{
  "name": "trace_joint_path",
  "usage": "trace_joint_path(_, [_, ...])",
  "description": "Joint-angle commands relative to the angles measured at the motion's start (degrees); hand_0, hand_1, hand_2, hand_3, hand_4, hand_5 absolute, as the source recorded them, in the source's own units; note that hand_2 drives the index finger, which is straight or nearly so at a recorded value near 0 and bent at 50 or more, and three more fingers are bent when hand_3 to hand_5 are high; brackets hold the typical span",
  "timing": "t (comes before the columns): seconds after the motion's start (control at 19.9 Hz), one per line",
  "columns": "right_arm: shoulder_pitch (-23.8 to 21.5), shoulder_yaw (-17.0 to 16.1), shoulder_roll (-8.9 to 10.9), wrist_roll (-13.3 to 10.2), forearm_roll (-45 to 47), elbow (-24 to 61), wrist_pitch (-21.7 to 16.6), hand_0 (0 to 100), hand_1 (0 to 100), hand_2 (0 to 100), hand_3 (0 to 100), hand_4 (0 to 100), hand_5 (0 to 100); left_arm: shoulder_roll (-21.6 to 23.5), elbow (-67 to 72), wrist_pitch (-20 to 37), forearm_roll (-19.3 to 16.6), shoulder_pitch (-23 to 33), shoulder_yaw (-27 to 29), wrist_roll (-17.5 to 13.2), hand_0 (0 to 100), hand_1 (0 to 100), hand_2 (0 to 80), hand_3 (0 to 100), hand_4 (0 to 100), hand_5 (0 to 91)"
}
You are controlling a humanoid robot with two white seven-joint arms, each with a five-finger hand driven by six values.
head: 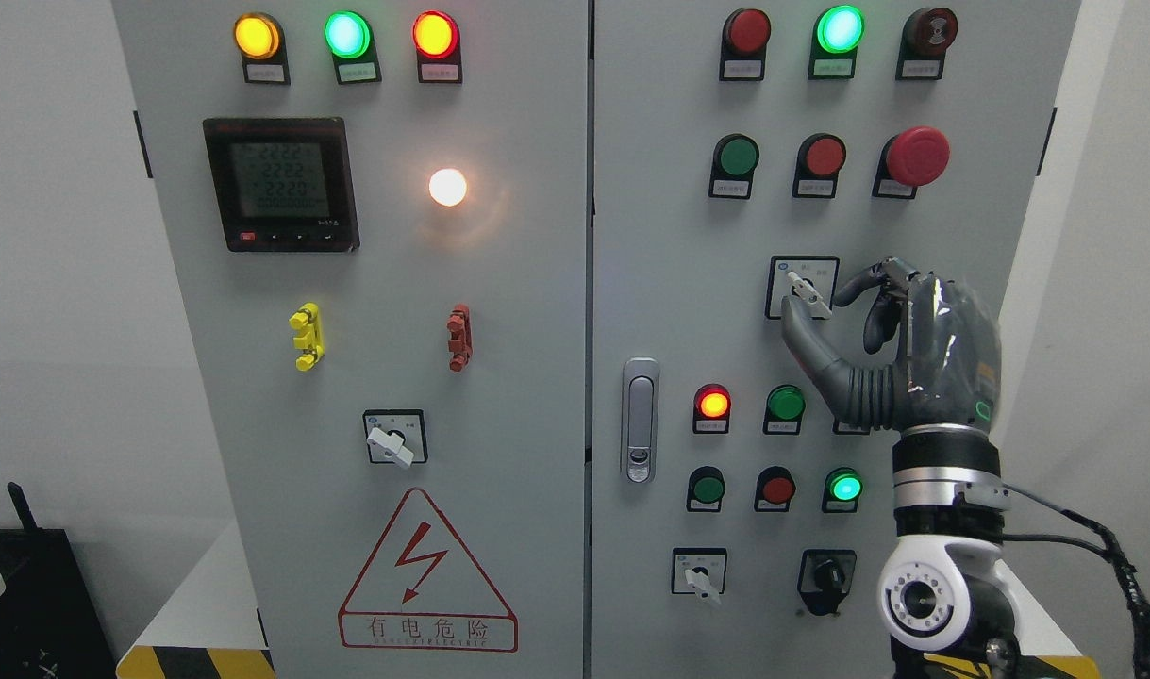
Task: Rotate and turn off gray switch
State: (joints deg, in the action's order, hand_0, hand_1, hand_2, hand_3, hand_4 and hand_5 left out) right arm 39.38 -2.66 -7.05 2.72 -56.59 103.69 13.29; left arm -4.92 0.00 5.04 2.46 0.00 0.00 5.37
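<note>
The gray rotary switch point(805, 288) sits in a white-faced square plate on the right cabinet door, mid-height. Its pale lever points up-left, tilted from upper left to lower right. My right hand point(813, 302) comes up from the lower right and is at this switch. The thumb point(801, 332) presses in from below-left of the lever, and the index fingertip point(848, 289) curls in at its lower-right end, so the lever lies pinched between them. The other fingers point(878, 325) are curled behind. The left arm does not show.
Other rotary switches sit at the left door point(392, 438), lower right door point(699, 573) and a black one point(826, 575). A red mushroom button point(917, 156) is above the hand. Lit lamps point(713, 403) point(845, 487) and a door latch point(640, 420) are close by.
</note>
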Motion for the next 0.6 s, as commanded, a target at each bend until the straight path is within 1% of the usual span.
trace_joint_path(0.0, [0.5, 0.0, 0.02, 0.0, -0.7, -0.9, 0.1, 16, 41, 59, 99, 91, 100, 0.0, 0.0, 0.0, 0.0, 1.9, -0.1, 0.0, 12, 39, 0.0, 0, 0, 0.0])
trace_joint_path(0.15, [0.5, 0.0, 0.02, 0.0, -1.2, -1.1, 0.2, 16, 40, 59, 99, 91, 100, 0.0, 0.1, 0.0, 0.0, 1.9, -0.1, 0.0, 12, 39, 0.0, 0, 0, 0.0])
trace_joint_path(0.25, [0.6, 0.1, 0.02, 0.0, -1.2, -1.1, 1.0, 16, 40, 60, 99, 91, 100, 0.0, 0.1, 0.0, 0.0, 1.9, -0.1, 0.0, 12, 39, 0.0, 0, 0, 0.0])
trace_joint_path(0.55, [0.7, 0.2, 0.02, 0.1, -1.2, -1.1, 1.2, 16, 40, 61, 100, 91, 100, 0.0, 0.1, 0.0, 0.0, 1.9, -0.1, 0.0, 12, 39, 0.0, 0, 0, 0.0])
